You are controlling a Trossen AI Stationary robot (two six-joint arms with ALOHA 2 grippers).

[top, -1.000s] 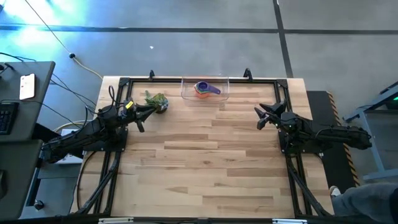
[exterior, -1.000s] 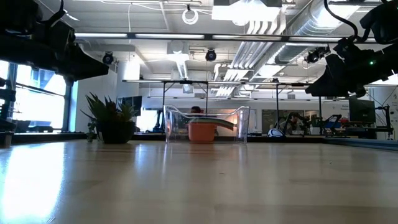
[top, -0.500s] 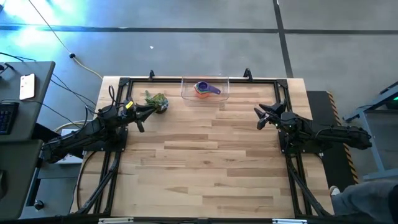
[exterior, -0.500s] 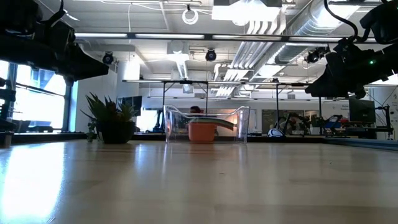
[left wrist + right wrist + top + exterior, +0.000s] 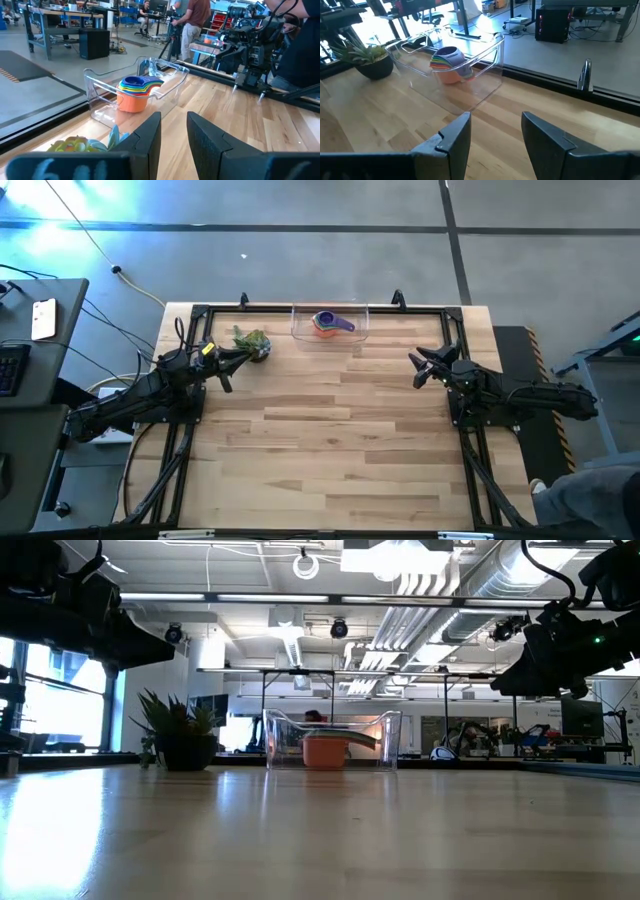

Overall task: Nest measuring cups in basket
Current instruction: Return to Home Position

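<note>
Grey workshop floor surrounds a pale wooden plank table [image 5: 320, 440] with a black frame along its edges. Two dark arms lie pulled back at its sides, well apart from each other.

At the far edge of the table stands the clear rectangular plastic basket [image 5: 300, 330] with low walls. Near it, on the left arm's side, sits a small spiky green plant in a dark pot [image 5: 252, 340].

Inside the basket rest the coloured plastic measuring cups [image 5: 325, 323], nested into one stack. An orange cup is at the bottom and a blue-purple one on top, with a handle pointing out to the side.

The left gripper [image 5: 174, 135] hovers close to the plant, its two fingers apart and empty. The right gripper [image 5: 495, 135] hangs over the table's right side, also spread and holding nothing.

Against a second ago, nothing on the table has shifted: arms, basket and stack sit where they were. That stillness suggests the nesting is finished, with both arms already at or very close to rest.
</note>
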